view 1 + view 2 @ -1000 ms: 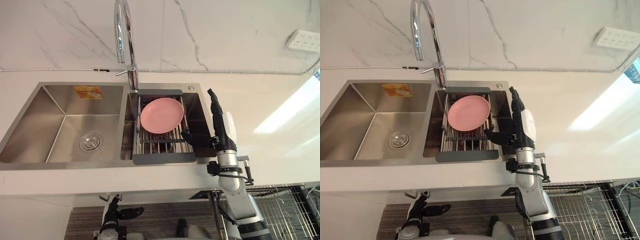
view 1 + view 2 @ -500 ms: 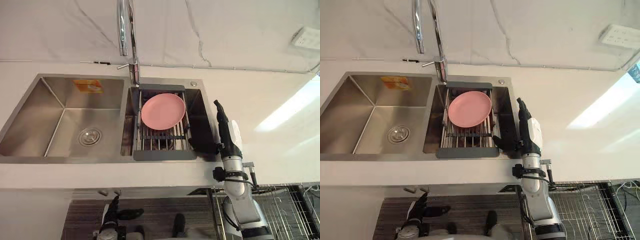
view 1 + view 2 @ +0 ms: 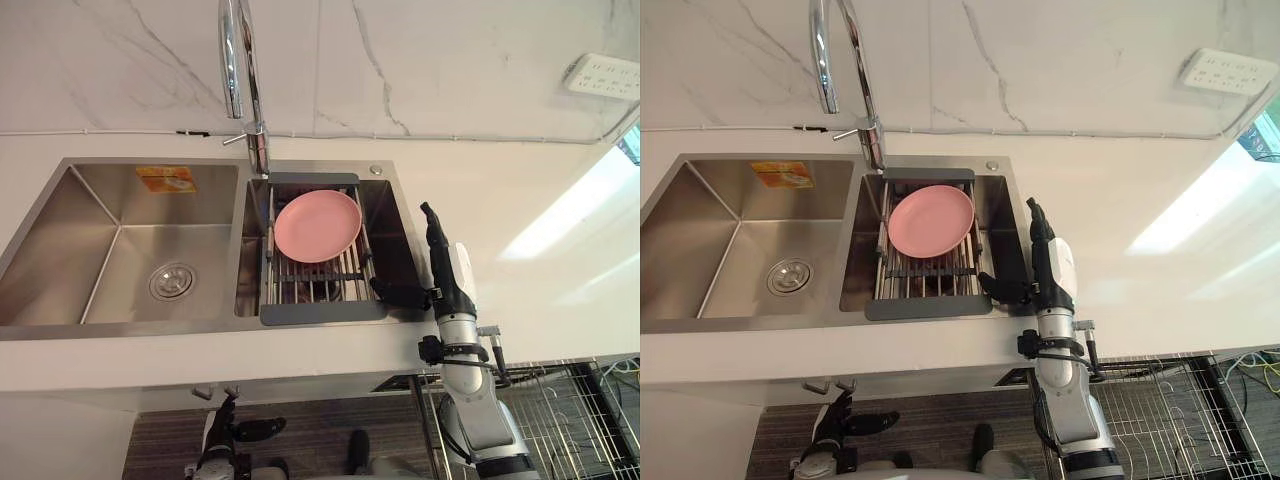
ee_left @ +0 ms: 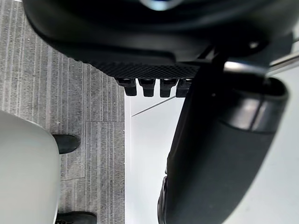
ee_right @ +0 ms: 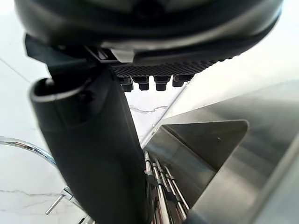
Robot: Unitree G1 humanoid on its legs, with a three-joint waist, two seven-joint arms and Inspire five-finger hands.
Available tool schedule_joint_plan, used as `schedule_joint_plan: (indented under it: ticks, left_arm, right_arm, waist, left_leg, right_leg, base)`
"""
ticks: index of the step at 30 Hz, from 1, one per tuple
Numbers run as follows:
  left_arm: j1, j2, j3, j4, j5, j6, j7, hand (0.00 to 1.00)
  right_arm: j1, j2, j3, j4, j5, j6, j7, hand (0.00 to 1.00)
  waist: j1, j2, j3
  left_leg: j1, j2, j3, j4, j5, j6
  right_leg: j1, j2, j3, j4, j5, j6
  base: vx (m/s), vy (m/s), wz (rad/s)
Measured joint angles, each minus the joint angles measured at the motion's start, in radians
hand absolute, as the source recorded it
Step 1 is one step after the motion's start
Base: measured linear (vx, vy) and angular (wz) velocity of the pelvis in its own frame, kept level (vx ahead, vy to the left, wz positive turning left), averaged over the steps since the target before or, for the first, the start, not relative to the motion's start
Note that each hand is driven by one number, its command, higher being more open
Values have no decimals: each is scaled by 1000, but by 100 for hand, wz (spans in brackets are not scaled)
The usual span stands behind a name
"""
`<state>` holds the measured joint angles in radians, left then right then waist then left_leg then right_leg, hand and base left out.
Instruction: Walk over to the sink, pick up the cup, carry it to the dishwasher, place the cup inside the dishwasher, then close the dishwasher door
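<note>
A stainless double sink (image 3: 120, 200) is set into the white table (image 3: 520, 200), with a tall chrome faucet (image 3: 232, 60) rising at 12 o'clock between its two basins. The left basin holds a round drain (image 3: 172, 282) and bears a yellow sticker (image 3: 166, 180) on its far wall. Across the right basin sits a dark-framed drying rack (image 3: 320, 312) of metal bars, and a pink plate (image 3: 317, 226) lies flat on its far half. The right hand (image 3: 442, 265) hovers at 3 o'clock of the rack, above the sink's right rim: its fingers are straight and point toward 12 o'clock, its thumb sticks out toward 9 o'clock over the basin's near right corner, and it holds nothing. The left hand (image 4: 154, 65) hangs low at 7 o'clock above grey carpet floor (image 4: 70, 93), fingers relaxed and empty. Where the cup lies cannot be told. A wire basket (image 3: 560, 410) shows at 5 o'clock below the table's edge, and a white wall socket (image 3: 602, 76) at 2 o'clock.
</note>
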<state>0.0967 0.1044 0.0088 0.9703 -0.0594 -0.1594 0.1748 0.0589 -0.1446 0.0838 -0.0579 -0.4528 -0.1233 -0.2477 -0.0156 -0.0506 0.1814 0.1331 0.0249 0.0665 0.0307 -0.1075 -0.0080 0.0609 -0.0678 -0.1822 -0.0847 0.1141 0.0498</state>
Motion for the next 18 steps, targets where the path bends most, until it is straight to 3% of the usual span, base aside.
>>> schedule_joint_plan:
  ticks: [9, 18]
  left_arm:
    - [20, -10, 26, -30, -4, -2, -1, 100]
    - [20, -11, 34, -35, -20, -13, -7, 100]
  right_arm:
    - [0, 17, 29, -4, 0, 0, 2, 100]
    - [-37, -48, 81, 5, -14, 0, 8, 100]
  waist:
    - [6, -1, -1]
    - [28, -1, -1]
  left_leg:
    - [17, 9, 4, -25, -3, -3]
    - [1, 9, -5, -31, -1, -1]
  right_leg:
    - [-6, -2, -17, 54, -27, 5]
    - [-23, -3, -26, 66, -35, 2]
  base:
    - [-63, -13, 10]
    - [-29, -12, 2]
